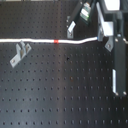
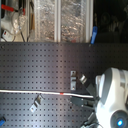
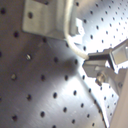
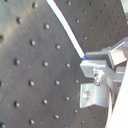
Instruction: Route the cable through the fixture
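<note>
Cable [image 1: 40,40] stretched taut across the perforated board [image 1: 60,90], one end apparently pinched in the closed gripper [image 1: 106,40], red-orange band [image 1: 56,40] partway out, metal clip [image 1: 20,52] farther out, just beside the cord

A black perforated board [image 1: 60,90] is seen in both exterior views, dotted with a regular grid of small holes. The cable [image 1: 30,40] is shown as white, with one short red-orange band [image 1: 56,40] around it. Two metal clips [image 1: 19,53] are rendered in dull silver-grey. In the second exterior view, the arm [image 2: 112,97] is seen as white with a blue glowing spot, and crinkled silver foil [image 2: 60,17] is shown behind the board.
</note>
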